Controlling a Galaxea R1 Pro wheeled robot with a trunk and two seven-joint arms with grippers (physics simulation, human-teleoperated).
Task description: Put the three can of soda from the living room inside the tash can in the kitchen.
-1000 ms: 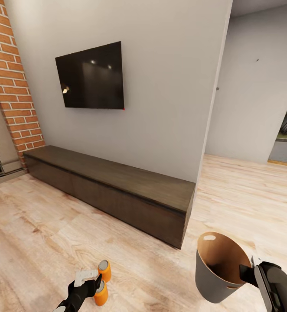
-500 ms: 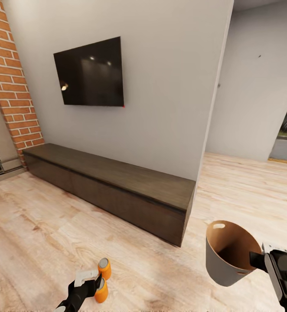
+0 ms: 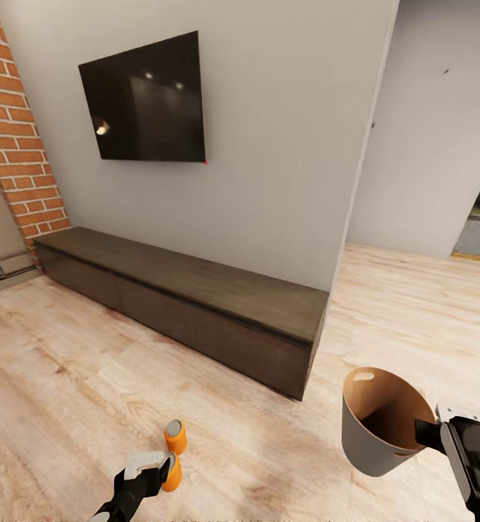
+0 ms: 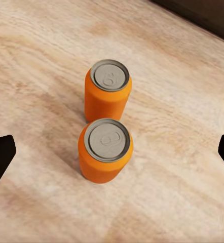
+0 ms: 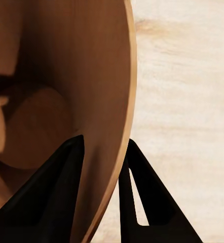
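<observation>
Two bright orange cylindrical soda cans (image 4: pixel 106 121) stood close together on the wood floor (image 3: pixel 66 377) beneath the wide-open left gripper (image 4: pixel 112 154); the right gripper (image 5: pixel 102 177) pinched the pale grey tapered trash can's (image 3: pixel 374 435) rim

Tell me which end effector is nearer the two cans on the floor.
Left. The left end effector hangs open right over the cans; the right end effector is far off to the side, clamped on the bin rim.

Two soda cans (image 3: pixel 173 453) on plank floor (image 3: pixel 66 377)
</observation>
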